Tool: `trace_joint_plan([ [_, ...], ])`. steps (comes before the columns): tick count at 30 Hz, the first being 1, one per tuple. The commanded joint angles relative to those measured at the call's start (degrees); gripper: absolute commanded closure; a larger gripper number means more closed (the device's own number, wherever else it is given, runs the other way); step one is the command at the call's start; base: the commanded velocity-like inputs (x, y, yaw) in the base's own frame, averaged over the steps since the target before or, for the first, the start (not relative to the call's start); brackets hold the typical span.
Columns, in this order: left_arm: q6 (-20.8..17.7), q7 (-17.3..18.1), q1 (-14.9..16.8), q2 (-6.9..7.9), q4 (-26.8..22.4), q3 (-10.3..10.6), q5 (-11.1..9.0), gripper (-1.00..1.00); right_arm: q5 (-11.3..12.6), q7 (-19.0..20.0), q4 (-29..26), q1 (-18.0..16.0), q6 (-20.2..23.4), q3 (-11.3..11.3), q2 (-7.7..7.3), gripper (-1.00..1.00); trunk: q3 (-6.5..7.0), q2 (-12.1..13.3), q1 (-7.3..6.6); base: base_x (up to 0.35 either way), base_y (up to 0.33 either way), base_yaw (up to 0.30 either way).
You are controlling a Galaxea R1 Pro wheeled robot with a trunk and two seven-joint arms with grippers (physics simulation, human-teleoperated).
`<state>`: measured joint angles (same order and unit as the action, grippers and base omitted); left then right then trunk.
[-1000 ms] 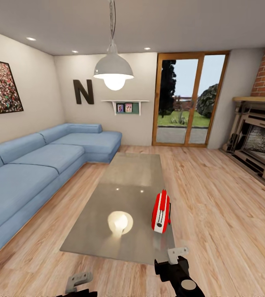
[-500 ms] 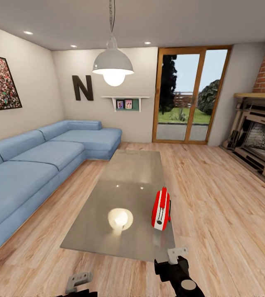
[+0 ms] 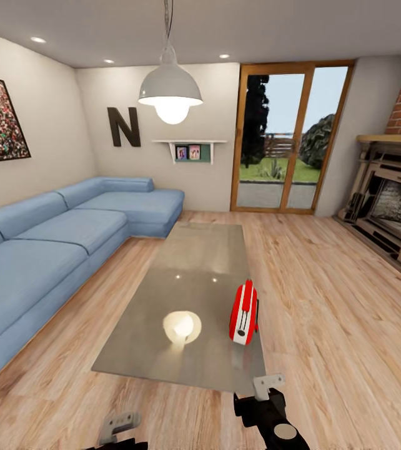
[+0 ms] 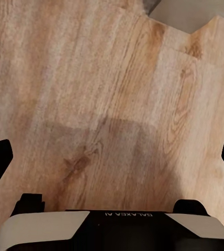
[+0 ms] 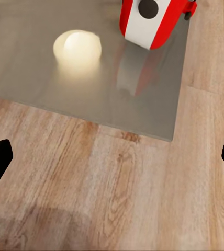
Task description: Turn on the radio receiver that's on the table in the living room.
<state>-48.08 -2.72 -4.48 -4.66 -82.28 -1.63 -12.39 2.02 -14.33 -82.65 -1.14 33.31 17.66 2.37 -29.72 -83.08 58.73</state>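
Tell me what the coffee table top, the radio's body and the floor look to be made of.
The table top: grey-beige and glossy, perhaps glass or polished stone, since it mirrors the pendant lamp as a bright spot. The radio receiver: smooth red shell with a white panel, probably plastic; it casts a faint red reflection on the table top. The floor: light wood planks with visible grain and knots, satin finish.
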Motion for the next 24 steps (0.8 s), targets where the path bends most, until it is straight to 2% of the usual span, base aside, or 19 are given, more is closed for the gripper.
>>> trace_joint_plan([
  [1,0.0,0.0,0.0,0.0,0.0,0.0,0.0,-1.0,0.0,0.0,0.0,0.0,0.0,0.0,0.0,-1.0,-0.1,0.0,0.0,0.0,0.0,0.0],
  [20,0.1,0.0,0.0,0.04,0.1,0.0,0.0,-1.0,0.0,0.0,0.0,0.0,0.0,0.1,0.0,-1.0,-1.83,0.0,0.0,0.0,0.0,0.0],
  [24,0.1,0.1,0.0,0.08,0.2,0.0,0.1,-1.0,-0.1,0.0,-0.1,0.0,0.0,0.2,0.0,-1.0,-1.89,0.0,0.0,0.149,0.0,0.0],
])
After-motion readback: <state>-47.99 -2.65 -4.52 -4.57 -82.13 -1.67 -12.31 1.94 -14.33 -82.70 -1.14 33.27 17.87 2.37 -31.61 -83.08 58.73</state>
